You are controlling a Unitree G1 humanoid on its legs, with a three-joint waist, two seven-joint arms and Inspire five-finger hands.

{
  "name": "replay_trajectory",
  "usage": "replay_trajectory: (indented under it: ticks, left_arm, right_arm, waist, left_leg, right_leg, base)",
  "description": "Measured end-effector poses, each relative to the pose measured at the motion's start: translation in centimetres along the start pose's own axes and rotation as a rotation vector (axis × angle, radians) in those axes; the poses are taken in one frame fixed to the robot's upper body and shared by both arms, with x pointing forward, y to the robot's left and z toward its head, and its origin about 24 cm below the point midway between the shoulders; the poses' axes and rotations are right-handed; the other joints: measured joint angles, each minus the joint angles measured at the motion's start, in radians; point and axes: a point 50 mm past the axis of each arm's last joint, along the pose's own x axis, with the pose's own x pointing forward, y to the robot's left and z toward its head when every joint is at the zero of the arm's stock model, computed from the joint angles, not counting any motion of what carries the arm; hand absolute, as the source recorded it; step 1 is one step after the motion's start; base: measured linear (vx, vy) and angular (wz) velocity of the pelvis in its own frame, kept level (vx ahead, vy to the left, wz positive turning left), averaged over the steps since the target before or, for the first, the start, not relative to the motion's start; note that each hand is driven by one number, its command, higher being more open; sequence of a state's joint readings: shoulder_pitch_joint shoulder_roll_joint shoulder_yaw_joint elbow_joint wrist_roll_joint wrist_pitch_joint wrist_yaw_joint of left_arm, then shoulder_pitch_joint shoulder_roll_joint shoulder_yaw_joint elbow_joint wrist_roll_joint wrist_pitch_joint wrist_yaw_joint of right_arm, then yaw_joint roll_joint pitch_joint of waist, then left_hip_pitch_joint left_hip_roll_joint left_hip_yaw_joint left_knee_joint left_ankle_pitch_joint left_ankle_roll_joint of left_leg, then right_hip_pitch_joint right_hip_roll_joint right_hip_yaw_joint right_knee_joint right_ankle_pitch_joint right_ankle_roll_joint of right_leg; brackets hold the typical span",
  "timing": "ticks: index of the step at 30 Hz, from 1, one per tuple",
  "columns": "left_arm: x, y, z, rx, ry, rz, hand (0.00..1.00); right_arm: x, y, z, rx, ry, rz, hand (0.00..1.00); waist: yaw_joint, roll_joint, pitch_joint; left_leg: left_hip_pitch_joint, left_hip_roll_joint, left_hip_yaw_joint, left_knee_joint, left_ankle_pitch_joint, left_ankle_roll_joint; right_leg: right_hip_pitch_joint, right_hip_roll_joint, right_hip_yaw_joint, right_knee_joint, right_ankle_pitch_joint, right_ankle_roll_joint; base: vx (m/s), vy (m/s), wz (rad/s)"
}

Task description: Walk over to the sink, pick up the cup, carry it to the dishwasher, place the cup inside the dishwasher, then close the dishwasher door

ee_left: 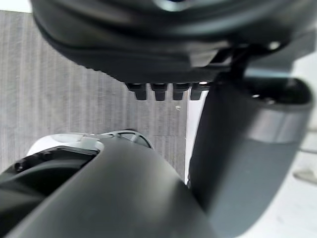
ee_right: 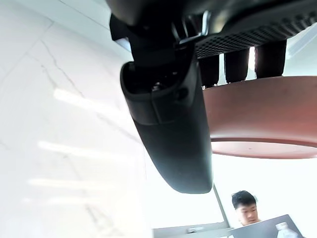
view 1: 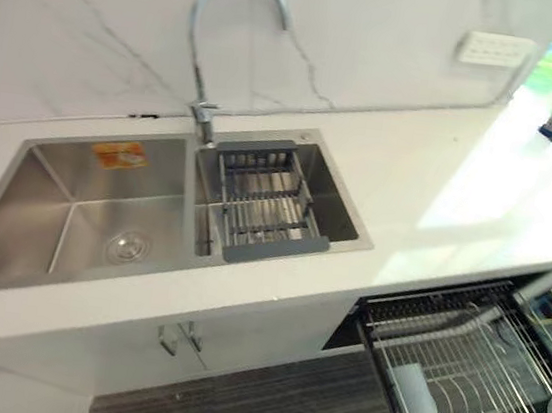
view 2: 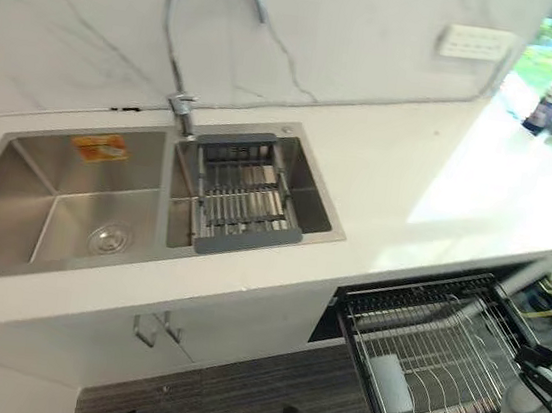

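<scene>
Pink cup (ee_right: 260, 116) clasped in right hand (ee_right: 168, 124), left hand (ee_left: 148, 44) relaxed and empty, dishwasher rack (view 1: 430, 298) pulled out

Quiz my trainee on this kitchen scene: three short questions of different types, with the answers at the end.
1. True or false: the dishwasher is shut, with its rack pushed in.
2. Multiple choice: where is the cup? A) on the floor, B) held in the right hand, C) on the counter.
3. Fill in: the grey drainer basket sits in the sink's ____ basin.

Key: 1 false, the dishwasher is open with its rack pulled out; 2 B; 3 right.
</scene>
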State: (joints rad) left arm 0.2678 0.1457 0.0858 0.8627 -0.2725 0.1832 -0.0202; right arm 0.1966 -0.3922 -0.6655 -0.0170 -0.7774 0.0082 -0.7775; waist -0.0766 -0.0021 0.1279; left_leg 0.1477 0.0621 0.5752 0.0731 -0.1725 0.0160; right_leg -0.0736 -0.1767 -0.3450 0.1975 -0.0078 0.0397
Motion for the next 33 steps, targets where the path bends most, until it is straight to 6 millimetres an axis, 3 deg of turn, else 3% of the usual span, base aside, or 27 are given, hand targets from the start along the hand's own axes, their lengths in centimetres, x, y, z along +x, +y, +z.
replay_trajectory:
  ticks: [2,4,6,9,12,17,25,33]
  left_arm:
    - [0.1,0.0,0.7,-0.013,-0.002,0.014,1.00]
    - [0.3,0.2,1.6,-0.036,-0.017,0.036,1.00]
    - [0.4,0.0,2.5,-0.053,-0.037,0.045,1.00]
    - [0.5,-0.3,2.7,-0.094,-0.045,0.038,1.00]
    - [0.5,-0.4,2.9,-0.106,-0.073,0.041,1.00]
    - [0.5,-1.2,3.3,-0.130,-0.114,0.022,1.00]
    - [0.5,-2.1,3.2,-0.119,-0.124,-0.032,1.00]
    - [0.6,-2.9,3.3,-0.045,-0.119,-0.068,1.00]
  right_arm:
    - [-0.8,0.2,-0.4,-0.014,0.040,-0.002,0.00]
    - [-2.0,1.1,-0.7,-0.030,0.074,0.028,0.00]
    - [-4.0,3.2,-0.2,-0.031,0.102,0.133,0.00]
    - [-6.2,4.5,1.5,0.031,0.107,0.216,0.00]
    - [-6.4,5.1,3.3,0.111,0.050,0.238,0.00]
    - [-6.1,5.3,4.0,0.148,0.032,0.243,0.00]
    - [-7.2,6.0,3.9,0.149,0.020,0.336,0.00]
    - [-10.1,6.8,1.5,0.059,0.085,0.455,0.00]
  waist:
    - [-0.013,0.000,0.000]
    - [-0.015,-0.008,0.005]
    - [0.007,-0.009,0.012]
    - [0.035,-0.007,0.020]
    - [0.037,0.002,0.036]
    - [0.035,0.020,0.092]
    - [0.033,0.068,0.134]
    - [0.031,0.101,0.152]
  left_leg:
    - [-0.052,0.036,0.000,0.087,-0.033,0.001]
    - [-0.116,0.083,-0.023,0.207,-0.081,-0.023]
    - [-0.157,0.137,-0.033,0.270,-0.093,-0.046]
    - [-0.135,0.162,-0.030,0.248,-0.077,-0.066]
    - [-0.132,0.163,-0.013,0.225,-0.061,-0.069]
    - [-0.136,0.143,-0.017,0.217,-0.037,-0.055]
    - [-0.114,0.106,-0.052,0.144,0.026,-0.069]
    - [-0.105,0.072,-0.068,0.066,0.062,-0.068]
  right_leg:
    - [-0.050,-0.031,-0.079,0.119,-0.049,-0.045]
    - [-0.065,-0.028,-0.110,0.147,-0.068,-0.020]
    - [-0.050,0.027,-0.123,0.074,-0.063,-0.021]
    - [0.006,0.083,-0.129,-0.038,-0.023,-0.030]
    - [0.044,0.118,-0.122,-0.160,0.044,-0.034]
    - [0.076,0.123,-0.122,-0.253,0.097,-0.033]
    - [0.093,0.102,-0.156,-0.255,0.093,-0.032]
    - [0.068,0.071,-0.187,-0.210,0.068,-0.031]
  base:
    - [0.07,-0.065,-0.05]
    - [0.08,-0.129,0.12]
    - [0.05,-0.144,0.01]
    - [0.02,-0.113,-0.05]
    - [0.01,-0.041,-0.13]
    - [-0.01,0.031,-0.03]
    - [-0.01,0.050,0.14]
    - [-0.07,0.075,0.13]
